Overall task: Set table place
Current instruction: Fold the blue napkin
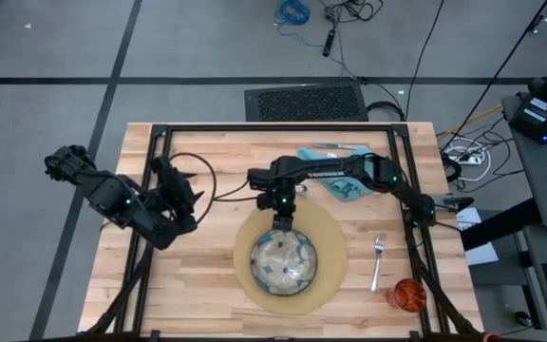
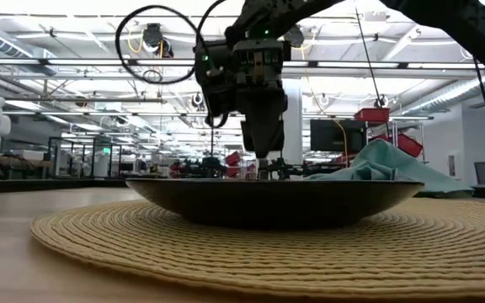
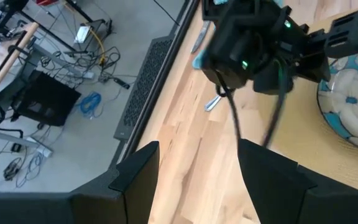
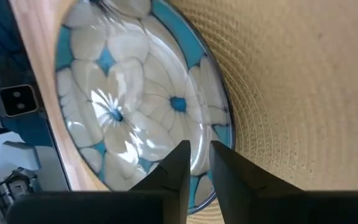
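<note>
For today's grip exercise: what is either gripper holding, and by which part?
Nothing. The right gripper sits slightly open at the plate's far rim; the left gripper waits open.

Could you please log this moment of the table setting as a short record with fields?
mat: round, on table; mat
plate: centred on mat
right gripper: at plate's far rim, fingers slightly apart, nothing held
left gripper: waiting over table's left side, open
napkin: far side, behind right arm
fork: right of mat
cup: near right corner
</note>
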`<state>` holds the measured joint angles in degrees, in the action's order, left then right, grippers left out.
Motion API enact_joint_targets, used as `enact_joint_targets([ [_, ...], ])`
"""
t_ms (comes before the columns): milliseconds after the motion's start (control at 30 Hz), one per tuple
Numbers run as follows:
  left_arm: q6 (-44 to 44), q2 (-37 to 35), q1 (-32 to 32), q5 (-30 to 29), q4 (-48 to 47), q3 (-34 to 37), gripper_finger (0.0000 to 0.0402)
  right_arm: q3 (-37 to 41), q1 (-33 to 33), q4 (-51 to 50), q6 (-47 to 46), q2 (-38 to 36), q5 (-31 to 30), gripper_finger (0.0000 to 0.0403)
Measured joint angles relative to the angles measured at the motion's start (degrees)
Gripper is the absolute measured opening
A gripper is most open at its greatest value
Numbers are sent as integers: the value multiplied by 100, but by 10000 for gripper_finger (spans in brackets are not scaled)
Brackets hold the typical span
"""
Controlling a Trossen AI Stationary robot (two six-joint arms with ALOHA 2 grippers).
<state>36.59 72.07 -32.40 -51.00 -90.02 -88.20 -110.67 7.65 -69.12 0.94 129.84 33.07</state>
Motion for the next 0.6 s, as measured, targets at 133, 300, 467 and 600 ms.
enact_joint_targets([
  [133, 66, 0, 2, 2, 0, 0, 202, 0, 187, -60, 94, -446, -15, 52],
  [300, 59, 0, 78, -91, 90, 125, 202, -2, 483, -641, 279, -1316, -994, 52],
  [467, 60, -2, 323, -139, 124, 494, 202, -2, 743, -908, 144, -2083, -1916, 52],
  [600, -45, -2, 622, -146, 410, 1055, 202, 261, 846, -1353, -41, -2560, -2716, 52],
])
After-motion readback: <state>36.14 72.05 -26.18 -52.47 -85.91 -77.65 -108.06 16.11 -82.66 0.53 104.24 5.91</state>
